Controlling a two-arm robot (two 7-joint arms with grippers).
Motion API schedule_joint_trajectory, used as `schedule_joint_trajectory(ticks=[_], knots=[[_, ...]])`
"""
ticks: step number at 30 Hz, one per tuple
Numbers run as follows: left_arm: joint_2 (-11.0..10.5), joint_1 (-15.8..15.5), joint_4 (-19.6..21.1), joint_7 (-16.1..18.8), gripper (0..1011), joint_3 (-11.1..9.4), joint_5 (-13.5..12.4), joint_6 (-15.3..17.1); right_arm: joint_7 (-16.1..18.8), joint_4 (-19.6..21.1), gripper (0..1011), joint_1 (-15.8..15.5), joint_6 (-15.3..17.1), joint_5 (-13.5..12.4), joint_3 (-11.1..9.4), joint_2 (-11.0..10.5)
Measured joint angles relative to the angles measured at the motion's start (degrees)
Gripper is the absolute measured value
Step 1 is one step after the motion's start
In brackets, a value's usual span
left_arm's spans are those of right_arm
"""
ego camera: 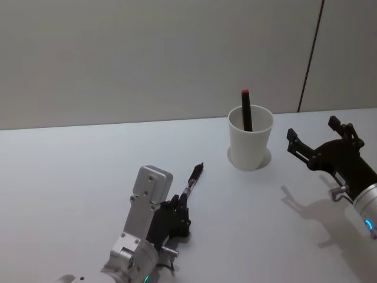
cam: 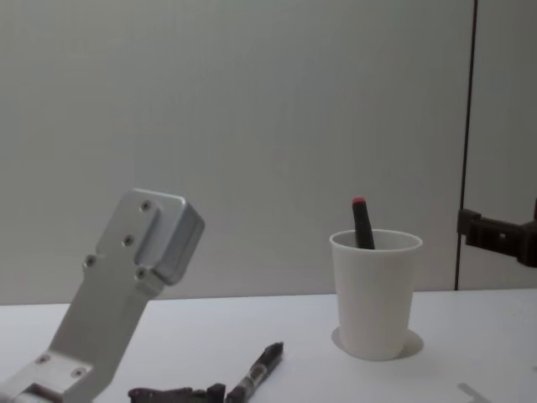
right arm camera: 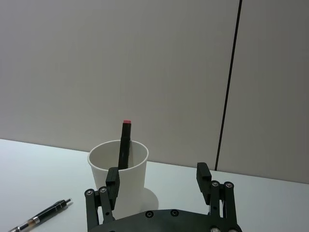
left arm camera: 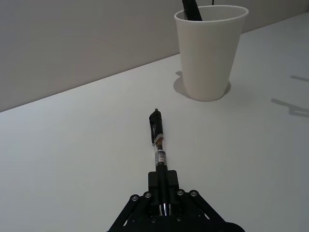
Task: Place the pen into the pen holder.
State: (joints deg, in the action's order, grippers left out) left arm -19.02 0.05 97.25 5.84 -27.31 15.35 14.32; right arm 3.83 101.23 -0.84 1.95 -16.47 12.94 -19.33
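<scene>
The pen (ego camera: pixel 192 178), black and clear-barrelled, is held near its writing tip by my left gripper (ego camera: pixel 183 204), which is shut on it low over the table. Its clip end points toward the pen holder (ego camera: pixel 250 140), a white paper cup standing upright about a pen's length away. In the left wrist view the pen (left arm camera: pixel 159 145) sticks out from the gripper (left arm camera: pixel 163 187) toward the cup (left arm camera: pixel 210 53). A black marker with a red end (ego camera: pixel 245 109) stands inside the cup. My right gripper (ego camera: pixel 313 131) hovers open to the right of the cup, apart from it.
The white table (ego camera: pixel 70 177) stretches wide to the left and front of the cup. A grey wall (ego camera: pixel 147 53) rises just behind the table's far edge, with a dark vertical seam (ego camera: pixel 310 56) behind the right side.
</scene>
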Motion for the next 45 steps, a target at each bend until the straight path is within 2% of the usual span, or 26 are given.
schedule_joint_trajectory(ticks=[9, 15, 20, 22, 23, 27, 33, 40, 45], knots=[[2.3, -1.5, -2.3, 0.2, 116, -0.3, -0.8, -2.6, 0.0, 0.0, 1001, 0.0, 0.0, 0.0, 0.0, 0.0], [3.9, -2.3, -2.8, 2.0, 116, -0.9, -3.5, -4.1, 0.0, 0.0, 1001, 0.0, 0.0, 0.0, 0.0, 0.0], [5.2, -2.6, -2.1, 4.8, 116, -1.6, -7.1, -5.7, 0.0, 0.0, 1001, 0.0, 0.0, 0.0, 0.0, 0.0], [5.3, -2.6, -1.9, 5.1, 116, -1.7, -7.6, -5.9, 0.0, 0.0, 1002, 0.0, 0.0, 0.0, 0.0, 0.0], [5.6, -2.5, -1.2, 6.3, 116, -1.9, -8.8, -6.5, 0.0, 0.0, 1001, 0.0, 0.0, 0.0, 0.0, 0.0], [5.9, -2.2, -0.1, 8.1, 116, -2.2, -10.7, -7.4, 0.0, 0.0, 1002, 0.0, 0.0, 0.0, 0.0, 0.0], [6.2, -0.9, 2.7, 13.2, 116, -2.6, -14.4, -10.0, 0.0, 0.0, 1002, 0.0, 0.0, 0.0, 0.0, 0.0], [6.2, 0.2, 4.8, 16.9, 116, -2.9, -16.6, -12.2, 0.2, 0.0, 1001, 0.1, 0.0, -0.1, 0.0, 0.0], [6.3, 0.7, 5.6, 18.5, 116, -2.9, -17.6, -13.2, 1.7, -0.1, 1001, 0.7, 0.2, -1.1, -0.1, 0.3]])
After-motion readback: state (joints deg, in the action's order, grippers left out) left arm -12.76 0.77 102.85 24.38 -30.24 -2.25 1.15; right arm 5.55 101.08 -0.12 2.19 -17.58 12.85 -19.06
